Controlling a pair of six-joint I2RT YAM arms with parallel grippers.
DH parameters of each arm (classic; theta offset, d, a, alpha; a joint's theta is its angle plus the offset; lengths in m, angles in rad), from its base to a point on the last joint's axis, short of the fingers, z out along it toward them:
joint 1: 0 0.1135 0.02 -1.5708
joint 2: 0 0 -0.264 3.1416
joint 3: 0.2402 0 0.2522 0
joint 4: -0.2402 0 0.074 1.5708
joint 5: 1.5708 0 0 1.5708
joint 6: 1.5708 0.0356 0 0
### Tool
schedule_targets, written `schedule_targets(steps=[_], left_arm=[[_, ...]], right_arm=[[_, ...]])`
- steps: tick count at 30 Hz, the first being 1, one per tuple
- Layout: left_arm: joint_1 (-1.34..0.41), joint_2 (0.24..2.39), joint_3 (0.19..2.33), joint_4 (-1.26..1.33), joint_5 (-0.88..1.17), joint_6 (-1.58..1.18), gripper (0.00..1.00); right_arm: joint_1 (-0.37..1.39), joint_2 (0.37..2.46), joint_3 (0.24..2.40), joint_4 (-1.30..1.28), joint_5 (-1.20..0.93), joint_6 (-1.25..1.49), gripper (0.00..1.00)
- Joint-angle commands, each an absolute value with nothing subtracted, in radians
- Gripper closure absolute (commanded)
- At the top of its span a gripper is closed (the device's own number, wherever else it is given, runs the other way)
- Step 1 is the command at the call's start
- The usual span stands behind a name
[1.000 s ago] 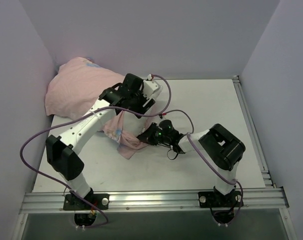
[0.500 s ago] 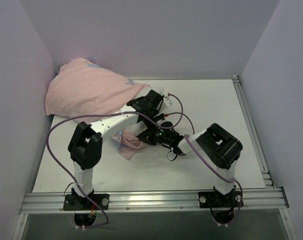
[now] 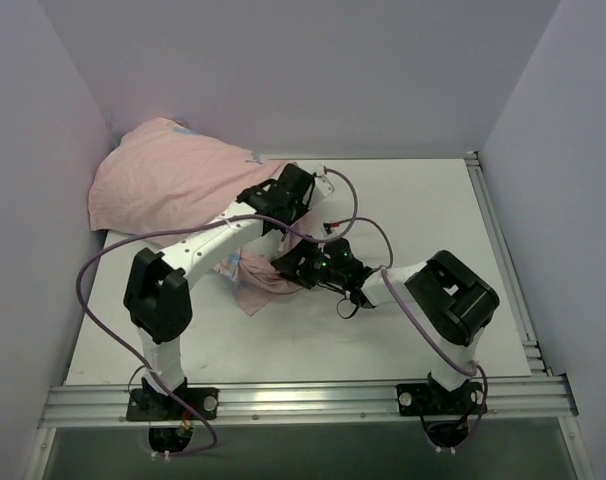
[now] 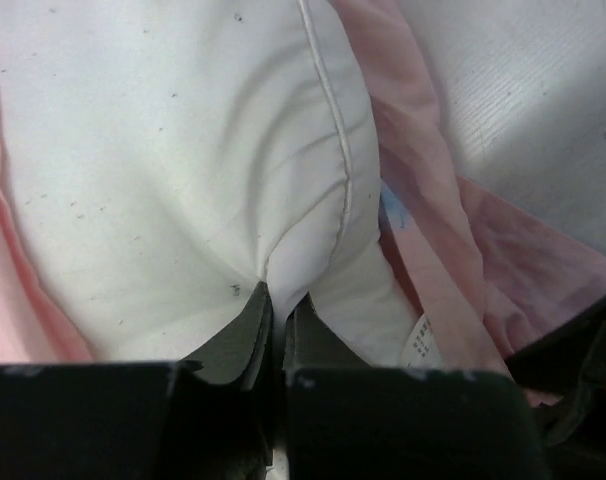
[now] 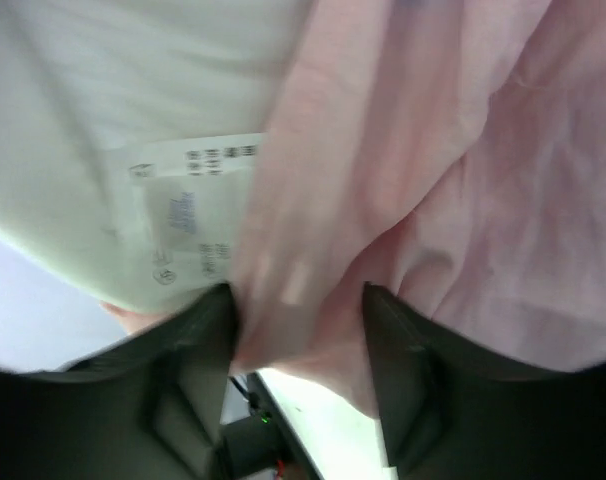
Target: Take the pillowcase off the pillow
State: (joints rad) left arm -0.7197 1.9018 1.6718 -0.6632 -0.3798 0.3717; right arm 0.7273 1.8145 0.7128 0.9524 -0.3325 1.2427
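The pillowcase, pale pink side out, lies bunched at the back left, and a tail of it trails to mid-table. In the left wrist view the white pillow shows bare out of the pink pillowcase. My left gripper is shut on a pinch of the pillow's white cloth. My right gripper is open, with a fold of the pillowcase lying loose between its fingers. The pillow with its printed label shows beside that fold. In the top view the right gripper sits just below the left wrist.
Pale walls close in the table at the back and both sides. The metal rail with both arm bases runs along the near edge. Purple cables loop over the arms where they meet.
The left arm came down onto the pillow's exposed end and its jaws closed on the white cloth. The right jaws, shut on the pink fabric before, have parted.
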Motion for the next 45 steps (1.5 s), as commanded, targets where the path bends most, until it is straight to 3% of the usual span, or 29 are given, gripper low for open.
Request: schedule_targets(steps=[1, 5, 14, 17, 18, 20, 24, 28, 31, 37, 38, 40, 41, 44, 45], left_arm=[[-0.670, 1.729, 1.836, -0.704, -0.328, 0.310, 0.98], [-0.654, 1.668, 1.902, -0.751, -0.293, 0.292, 0.98], [-0.640, 1.641, 2.038, -0.768, -0.276, 0.218, 0.98], [-0.615, 1.664, 2.111, -0.788, -0.275, 0.186, 0.98], [-0.601, 1.681, 2.175, -0.798, -0.267, 0.167, 0.98], [-0.546, 1.713, 2.253, -0.819, -0.265, 0.152, 0.98], [-0.480, 1.770, 2.512, -0.860, -0.270, 0.156, 0.98], [-0.453, 1.754, 2.585, -0.885, -0.230, 0.131, 0.98], [-0.449, 1.709, 2.548, -0.911, -0.088, 0.078, 0.98], [-0.451, 1.550, 2.386, -0.908, 0.181, -0.032, 0.98], [-0.451, 1.514, 2.311, -0.901, 0.230, -0.060, 0.98], [-0.451, 1.491, 2.226, -0.868, 0.227, -0.069, 0.98], [-0.449, 1.480, 2.139, -0.853, 0.209, -0.066, 0.98], [-0.448, 1.497, 2.033, -0.781, 0.143, -0.058, 0.98], [-0.448, 1.509, 1.993, -0.741, 0.146, -0.064, 0.98]], right_arm=[[0.726, 1.706, 0.762, 0.879, -0.345, 1.105, 0.45], [0.727, 1.622, 0.846, 0.682, -0.284, 0.900, 0.34], [0.745, 1.635, 0.948, 0.691, -0.317, 0.836, 0.35], [0.756, 1.683, 0.965, 0.767, -0.357, 0.889, 0.62], [0.759, 1.701, 0.968, 0.778, -0.363, 0.902, 0.85], [0.762, 1.712, 0.960, 0.811, -0.374, 0.926, 1.00], [0.785, 1.747, 0.924, 0.799, -0.353, 0.939, 1.00], [0.784, 1.802, 0.887, 0.816, -0.330, 0.953, 1.00], [0.753, 1.841, 0.911, 0.783, -0.324, 0.937, 1.00], [0.626, 1.992, 1.171, 0.622, -0.391, 0.898, 1.00], [0.594, 2.031, 1.216, 0.598, -0.405, 0.885, 0.94], [0.566, 2.039, 1.311, 0.542, -0.461, 0.853, 0.71], [0.548, 1.995, 1.318, 0.526, -0.463, 0.835, 0.53], [0.522, 1.814, 1.298, 0.379, -0.362, 0.696, 0.30], [0.517, 1.766, 1.295, 0.336, -0.336, 0.657, 0.28]])
